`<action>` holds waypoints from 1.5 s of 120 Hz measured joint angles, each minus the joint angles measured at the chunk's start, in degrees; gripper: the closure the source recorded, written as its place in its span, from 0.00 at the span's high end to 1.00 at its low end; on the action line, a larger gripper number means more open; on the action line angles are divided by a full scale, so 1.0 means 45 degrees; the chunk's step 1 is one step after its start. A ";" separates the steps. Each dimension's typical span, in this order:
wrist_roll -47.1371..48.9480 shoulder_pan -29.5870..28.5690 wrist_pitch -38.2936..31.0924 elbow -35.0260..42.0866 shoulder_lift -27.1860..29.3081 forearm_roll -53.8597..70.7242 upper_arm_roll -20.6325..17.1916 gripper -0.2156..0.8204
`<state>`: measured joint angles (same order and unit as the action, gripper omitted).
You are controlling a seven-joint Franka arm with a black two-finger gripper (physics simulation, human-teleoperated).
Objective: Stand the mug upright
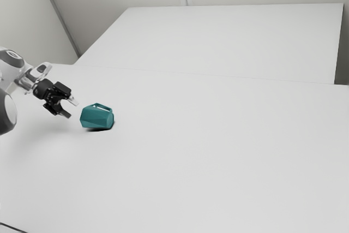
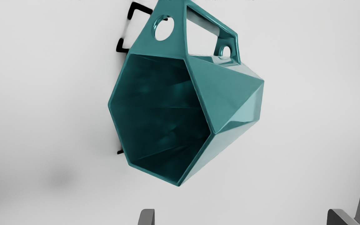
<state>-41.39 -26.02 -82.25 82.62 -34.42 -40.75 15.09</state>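
One broad white table (image 1: pixel 218 156) is overhung by the black two-finger gripper (image 1: pixel 72 109), spread and empty near the faceted teal mug (image 1: pixel 97 117), tipped on its side; an approach seems in hand, a grasp and upward turn being called for next. By the exterior view the closed base (image 1: pixel 109 121) is shown, by the wrist view the hollow mouth (image 2: pixel 161 109) and, in the handle (image 2: pixel 178 40), a round hole (image 2: pixel 163 28).

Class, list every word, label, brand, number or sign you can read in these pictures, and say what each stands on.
There are none.
Mug: no lettering on the sides that show.
Black marks beside it: no readable letters.
Table: no text.
Arm and tool: nothing readable.
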 joint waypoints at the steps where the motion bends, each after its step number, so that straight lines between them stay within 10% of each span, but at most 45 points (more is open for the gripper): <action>1: -0.0015 -0.0021 -0.0006 -0.0005 -0.0011 -0.0004 -0.0024 0.79; 180: -0.0798 -0.0135 -0.2850 0.0992 -0.0389 -0.0654 -0.1974 0.70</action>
<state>-44.98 -26.63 -95.08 87.08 -36.17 -43.69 6.21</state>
